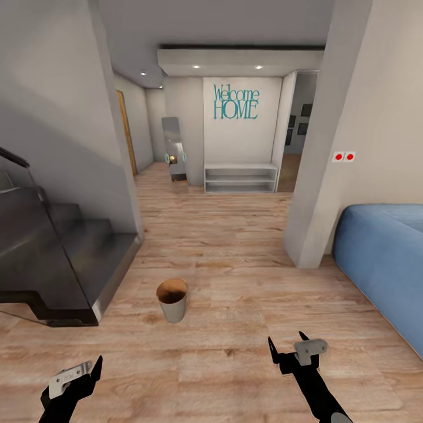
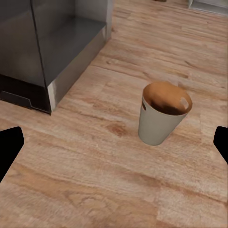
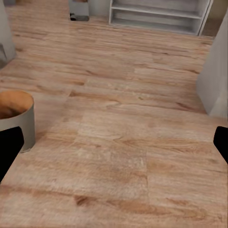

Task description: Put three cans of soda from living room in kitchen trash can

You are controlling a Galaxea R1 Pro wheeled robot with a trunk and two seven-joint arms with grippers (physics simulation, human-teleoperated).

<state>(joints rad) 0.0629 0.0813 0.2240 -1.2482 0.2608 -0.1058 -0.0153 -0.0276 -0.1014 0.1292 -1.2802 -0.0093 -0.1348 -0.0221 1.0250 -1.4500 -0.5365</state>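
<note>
The tash can (image 1: 172,301) stands upright on the wood plank floor, a small tapered bin, grey-beige outside and copper-brown inside. It sits ahead of both arms, a little left of centre, and nothing shows inside it (image 2: 164,114). My left gripper (image 1: 82,371) is low at the left, open and empty, with dark fingertips (image 2: 9,147) wide apart. Near the bottom right, my right gripper (image 1: 288,348) is also open and empty; the bin's rim (image 3: 14,102) shows beside one fingertip. The cans of soda are out of view.
A dark staircase (image 1: 53,258) rises at the left, its lowest step near the bin. A blue sofa (image 1: 385,252) lies at the right beside a white wall pillar (image 1: 320,194). Down the hall stand a white low shelf (image 1: 239,178) and a mirror (image 1: 172,147).
</note>
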